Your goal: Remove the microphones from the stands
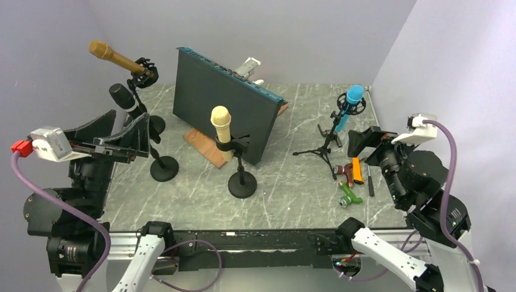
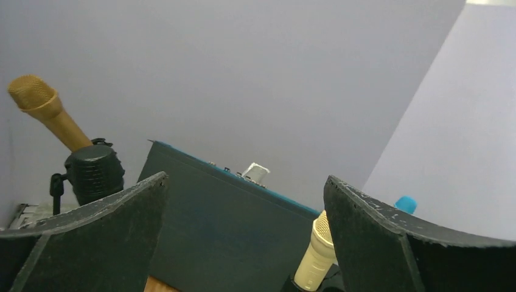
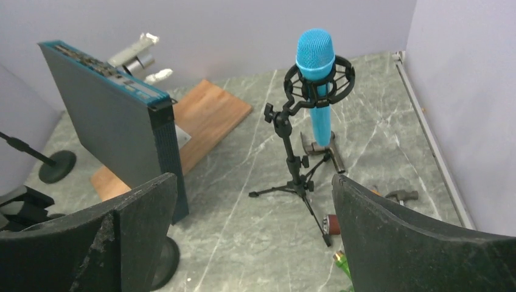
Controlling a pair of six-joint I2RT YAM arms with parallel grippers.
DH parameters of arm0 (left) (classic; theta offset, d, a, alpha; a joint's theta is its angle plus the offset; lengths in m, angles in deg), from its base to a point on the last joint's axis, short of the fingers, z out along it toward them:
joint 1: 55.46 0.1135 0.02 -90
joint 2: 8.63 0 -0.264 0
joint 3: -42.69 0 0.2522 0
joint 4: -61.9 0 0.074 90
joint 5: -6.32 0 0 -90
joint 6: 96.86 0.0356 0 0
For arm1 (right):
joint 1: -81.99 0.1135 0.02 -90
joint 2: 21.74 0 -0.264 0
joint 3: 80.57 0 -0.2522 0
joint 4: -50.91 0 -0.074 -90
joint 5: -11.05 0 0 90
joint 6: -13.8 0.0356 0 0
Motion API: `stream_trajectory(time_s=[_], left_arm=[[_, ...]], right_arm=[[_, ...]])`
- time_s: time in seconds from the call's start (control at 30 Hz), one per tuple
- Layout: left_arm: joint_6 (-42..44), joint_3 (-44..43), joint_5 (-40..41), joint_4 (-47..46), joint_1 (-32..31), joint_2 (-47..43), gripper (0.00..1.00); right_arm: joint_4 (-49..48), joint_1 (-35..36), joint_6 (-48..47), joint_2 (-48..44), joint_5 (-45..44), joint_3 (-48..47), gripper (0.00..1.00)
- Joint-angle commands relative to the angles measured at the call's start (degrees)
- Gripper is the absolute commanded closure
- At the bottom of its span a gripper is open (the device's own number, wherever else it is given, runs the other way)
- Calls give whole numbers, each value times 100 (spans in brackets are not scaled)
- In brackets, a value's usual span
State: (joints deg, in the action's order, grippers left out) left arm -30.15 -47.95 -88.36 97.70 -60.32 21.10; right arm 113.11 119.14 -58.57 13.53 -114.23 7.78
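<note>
Left claw [image 2: 246, 178]: spread wide, nothing between the two black fingers; raised at the left side of the grey marble tabletop [image 1: 286, 188], pointed toward the panel.
Right claw [image 3: 254, 177]: spread wide, empty; held at the right side, facing the blue microphone and well apart from it.
Blue microphone with mesh head [image 3: 316, 67]: head up, seated in a black ring mount on a small black tripod stand [image 3: 295, 164]; far right of the tabletop, near the right wall.
Cream microphone [image 1: 221, 125]: upright in the clip of a black round-base stand [image 1: 242, 182]; centre, just in front of the panel.
Gold microphone [image 1: 115, 58]: tilted, clipped to a tall black stand at far left.
Black microphone [image 1: 123, 97]: below the gold one, on the left; manner of mounting not clear.
Dark flat panel with teal top edge [image 1: 219, 106]: standing on its long edge, over a brown wooden board [image 1: 204, 146].
Hand tools with orange, brown and green handles [image 1: 353, 173]: lying on the tabletop just beside the tripod's near legs, between tripod and right claw.
</note>
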Motion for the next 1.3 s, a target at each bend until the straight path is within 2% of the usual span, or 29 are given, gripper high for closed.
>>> stream_trajectory(time_s=[0.0,0.2,0.4,0.63,0.73,0.97,1.13,1.27], left_arm=[[232,-125,-742,92,-23,424,1],[498,-374,-2050,632,-23,1049,3],[384,86,-2995,87,-23,1081,1],[277,638,-4290,-617,-32,864,1],[279,962,-4581,-827,-39,642,1],[488,1509,-4640,-754,-221,353,1],[528,1998,-4496,-827,-338,253,0],[441,2242,-4387,-914,-452,188,0]], right_arm=[[377,-25,131,291,137,-238,0],[173,-23,179,390,881,145,0],[11,-23,288,686,1631,339,0],[-1233,-7,433,1304,3838,686,0],[-1897,208,506,1661,4259,684,0],[-2812,1653,256,2473,3391,96,0],[-3201,2535,163,3087,2164,-280,0],[-3007,3011,-45,3449,1012,-538,0]])
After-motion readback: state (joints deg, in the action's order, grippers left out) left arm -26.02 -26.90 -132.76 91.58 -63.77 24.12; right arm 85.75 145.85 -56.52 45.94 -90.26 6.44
